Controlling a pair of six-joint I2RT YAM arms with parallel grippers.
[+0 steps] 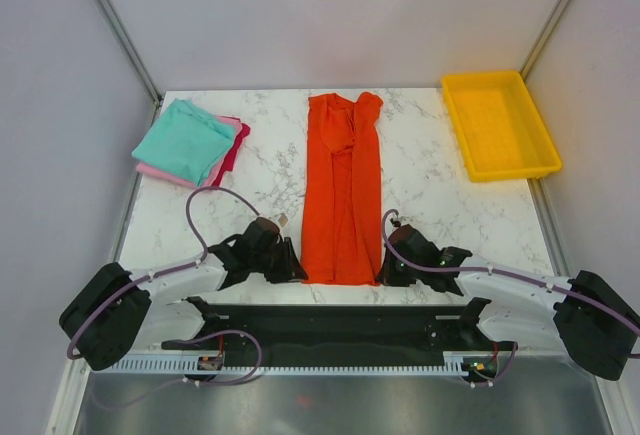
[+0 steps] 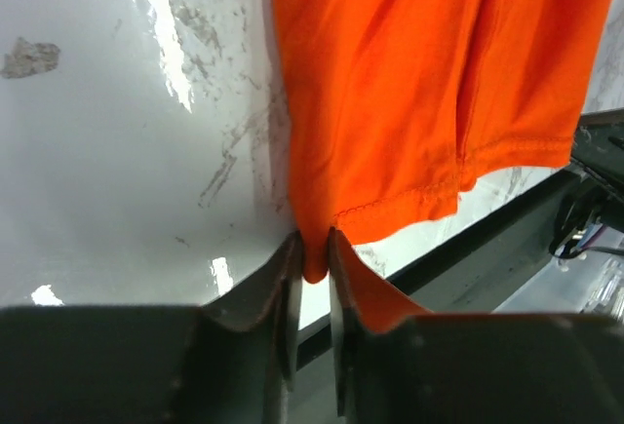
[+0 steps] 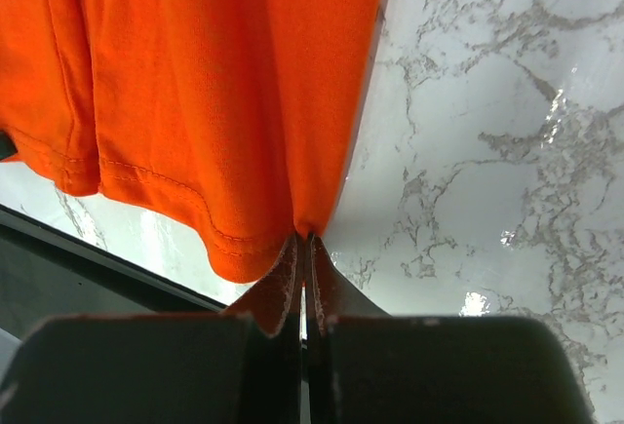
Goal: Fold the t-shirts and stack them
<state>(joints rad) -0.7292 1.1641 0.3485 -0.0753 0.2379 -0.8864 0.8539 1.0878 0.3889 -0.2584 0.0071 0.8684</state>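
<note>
A rigid yellow plastic tray (image 1: 498, 127) with a raised rim sits at the far right corner of the white, grey-veined marble surface (image 1: 260, 185), turned slightly askew to that edge. Plain pale walls (image 1: 330, 15) close the surface in on the left, far and right sides. Slim metal posts (image 1: 118, 25) rise from its two far corners.
</note>
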